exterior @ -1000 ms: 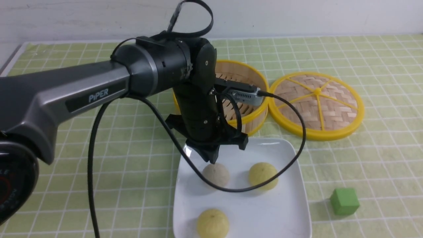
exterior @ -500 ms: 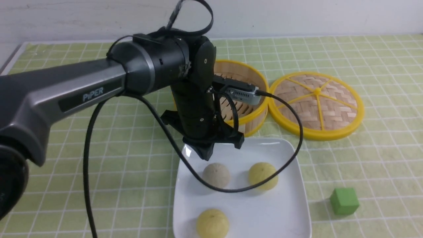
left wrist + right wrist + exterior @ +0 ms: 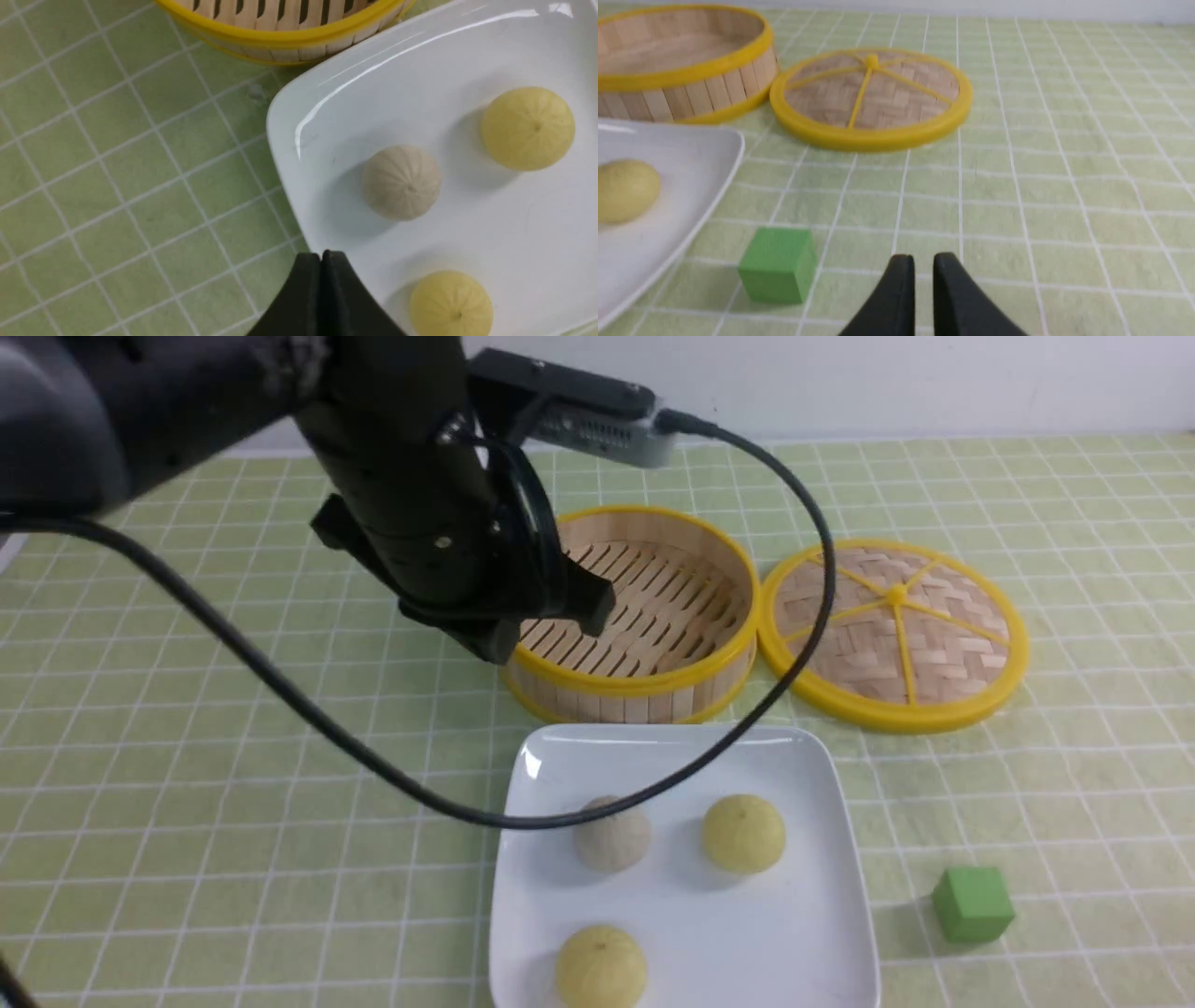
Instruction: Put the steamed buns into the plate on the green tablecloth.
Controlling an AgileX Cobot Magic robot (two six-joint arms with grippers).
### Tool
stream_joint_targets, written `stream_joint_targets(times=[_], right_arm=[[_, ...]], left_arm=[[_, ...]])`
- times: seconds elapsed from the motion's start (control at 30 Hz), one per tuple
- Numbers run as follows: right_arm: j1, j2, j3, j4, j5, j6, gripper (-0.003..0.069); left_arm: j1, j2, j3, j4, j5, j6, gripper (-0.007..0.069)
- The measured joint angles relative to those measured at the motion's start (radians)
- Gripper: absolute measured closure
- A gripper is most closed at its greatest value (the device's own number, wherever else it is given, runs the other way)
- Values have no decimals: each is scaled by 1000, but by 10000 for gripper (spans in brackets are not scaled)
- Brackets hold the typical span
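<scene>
1. The left pincer (image 3: 323, 255) is closed on nothing above the plate's left edge, so dipping on its way out could knock the greyish bun (image 3: 402, 182) by the far left corner
2. The cable (image 3: 392, 777) loops across the view of the plate (image 3: 747, 933); if it hangs low enough, which I can't tell, a swing of the arm could drag a bun
3. One yellow bun (image 3: 744, 833) sits towards the far right corner, another (image 3: 601, 967) by the left edge; being round, either might roll if the plate is jolted
4. The right pincer (image 3: 923, 257) stands slightly open, holding nothing; a mix-up could make it fetch the green cube (image 3: 973, 904), beyond the plate's right edge on the desk's green tablecloth (image 3: 1055, 784)
5. All three buns look placed, so needless regrasping is probably the biggest risk
</scene>
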State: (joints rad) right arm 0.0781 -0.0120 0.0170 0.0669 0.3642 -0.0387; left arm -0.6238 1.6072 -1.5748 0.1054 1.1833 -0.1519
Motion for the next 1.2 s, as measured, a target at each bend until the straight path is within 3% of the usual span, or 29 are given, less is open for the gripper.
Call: stream_joint_targets(times=[0.33,0.63,0.97,1.1,1.2], right_arm=[[-1,0,4,-5,33,0,559],[-29,0,4,-6,33,0,545],[-73,0,4,-6,33,-1,540],[-73,0,4,-6,33,-1,535],[-73,0,4,-6,33,-1,531]], left_arm=[[0,-358,122,55,53,-87,622],[0,-848,551,144,-14,-240,622],[0,-1018,648,181,13,-288,622],[0,-1059,708,182,-51,-288,622],[0,-1081,817,182,-241,-319,620]])
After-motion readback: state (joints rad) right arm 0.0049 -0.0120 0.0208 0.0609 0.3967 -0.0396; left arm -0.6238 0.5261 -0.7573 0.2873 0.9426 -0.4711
